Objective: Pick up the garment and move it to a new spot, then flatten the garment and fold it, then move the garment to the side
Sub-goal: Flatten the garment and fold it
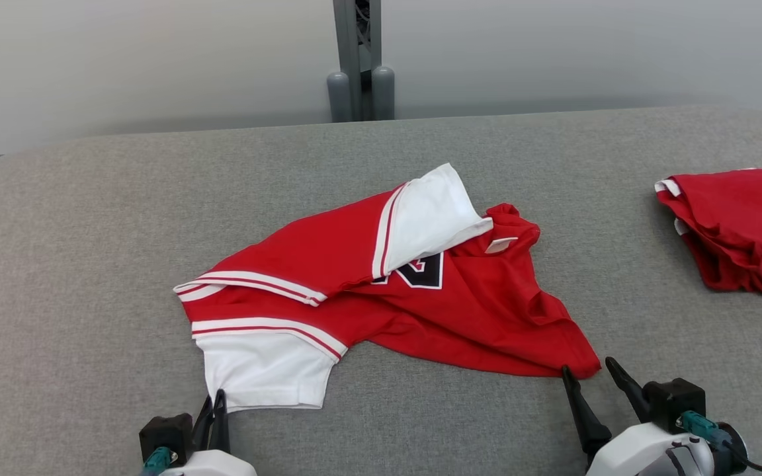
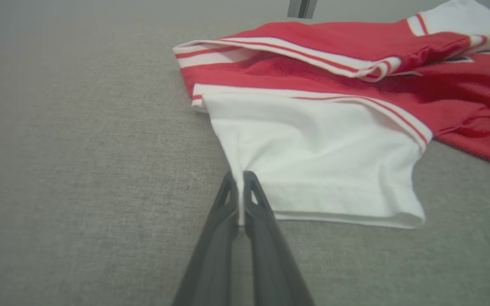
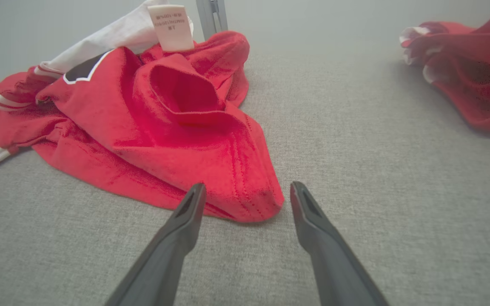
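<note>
Crumpled red-and-white garment (image 1: 434, 297) lies on the tabletop (image 1: 90, 231), toward its front edge. The left gripper (image 1: 215, 396) is pinched shut on the white sleeve hem (image 1: 275, 400); the right gripper (image 1: 587, 365), jaws wide, straddles a red hem corner (image 3: 266, 204). Soft, light and limp, the cloth will likely sag between 2 grips; hems and corners look the surest holds

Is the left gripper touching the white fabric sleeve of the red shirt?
Touching. The left wrist view shows the left gripper with jaws shut on the white fabric sleeve.
</note>
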Controlling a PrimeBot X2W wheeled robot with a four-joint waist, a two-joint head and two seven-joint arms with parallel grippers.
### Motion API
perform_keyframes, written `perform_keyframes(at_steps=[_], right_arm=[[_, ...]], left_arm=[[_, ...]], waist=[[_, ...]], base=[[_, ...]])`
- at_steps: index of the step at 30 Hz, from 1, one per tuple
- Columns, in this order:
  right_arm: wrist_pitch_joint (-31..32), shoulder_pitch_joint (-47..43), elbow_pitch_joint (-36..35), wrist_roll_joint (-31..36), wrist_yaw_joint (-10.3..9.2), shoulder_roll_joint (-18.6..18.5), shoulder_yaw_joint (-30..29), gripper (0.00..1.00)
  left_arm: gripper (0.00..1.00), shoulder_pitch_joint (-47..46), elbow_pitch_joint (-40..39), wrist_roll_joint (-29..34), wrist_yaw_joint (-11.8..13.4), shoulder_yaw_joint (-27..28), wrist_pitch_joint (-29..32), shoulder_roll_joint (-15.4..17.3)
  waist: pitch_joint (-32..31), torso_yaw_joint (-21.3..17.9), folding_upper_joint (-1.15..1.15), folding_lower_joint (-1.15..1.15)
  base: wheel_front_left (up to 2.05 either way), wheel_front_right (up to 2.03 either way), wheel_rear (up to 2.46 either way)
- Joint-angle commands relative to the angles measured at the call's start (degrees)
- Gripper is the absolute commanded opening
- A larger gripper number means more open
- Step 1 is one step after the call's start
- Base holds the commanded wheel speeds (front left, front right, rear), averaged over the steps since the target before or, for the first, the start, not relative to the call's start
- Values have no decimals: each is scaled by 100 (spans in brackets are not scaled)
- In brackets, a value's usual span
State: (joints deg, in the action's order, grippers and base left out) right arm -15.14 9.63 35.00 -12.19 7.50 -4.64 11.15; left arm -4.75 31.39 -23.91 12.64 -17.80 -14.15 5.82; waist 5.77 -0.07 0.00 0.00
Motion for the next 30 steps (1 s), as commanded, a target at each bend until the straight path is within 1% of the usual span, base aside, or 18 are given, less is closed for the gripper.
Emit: perform_keyframes(at_steps=[1, 4, 5, 6, 7, 8, 11, 14, 20, 25, 26, 30], right_arm=[[-5, 37, 91, -46, -2, -51, -1, 100], [-4, 158, 426, -99, -2, -85, 77, 100], [-4, 178, 545, -103, -2, -93, 130, 91], [-4, 206, 617, -92, -2, -105, 157, 47], [-4, 227, 651, -109, -2, -112, 166, 21], [-4, 226, 674, -139, -2, -107, 175, 0], [-4, 155, 556, -230, -2, -141, 134, 0], [-4, 21, 199, -319, -2, -187, 93, 0], [-4, -86, -763, -465, -3, -412, -63, 0], [-4, 30, -1424, -646, -3, -571, -174, 0], [-4, 30, -1424, -646, -3, -571, -174, 0], [-4, 155, -1808, -973, -3, -721, -182, 0]], left_arm=[[0, 45, -51, 27, 18, 22, -14, 30], [0, 67, -170, 32, 53, 10, -27, 47], [0, 75, -201, 29, 55, 7, -28, 52], [0, 89, -230, 24, 65, 5, -30, 54], [0, 105, -268, 13, 73, 15, -32, 58], [0, 121, -314, -4, 96, 40, -35, 70], [0, 159, -552, -25, 181, 175, -59, 152], [0, 200, -990, -5, 265, 348, -85, 238], [0, 325, -2379, 123, 366, 737, -105, 512], [0, 288, -3581, 287, 390, 856, -107, 719], [0, 288, -3581, 287, 390, 856, -107, 719], [0, 49, -4211, 380, 334, 949, -54, 939]], waist=[[-1, 78, 0, 0], [-14, 164, 0, 0], [-22, 189, 0, 0], [-32, 209, 0, 0], [-39, 224, 0, 0], [-47, 236, 0, 0], [-65, 262, 0, 0], [-80, 253, 0, 0], [-131, 131, 0, 0], [-190, 36, 0, 0], [-190, 36, 0, 0], [-253, -17, 0, 0]], base=[[0, 0, 0], [0, 0, 0], [0, 0, 0], [0, 0, 0], [0, 0, 0], [0, 0, 0], [0, 0, 0], [0, 0, 0], [0, 0, 0], [0, 0, 0], [0, 0, 0], [0, 0, 0]])
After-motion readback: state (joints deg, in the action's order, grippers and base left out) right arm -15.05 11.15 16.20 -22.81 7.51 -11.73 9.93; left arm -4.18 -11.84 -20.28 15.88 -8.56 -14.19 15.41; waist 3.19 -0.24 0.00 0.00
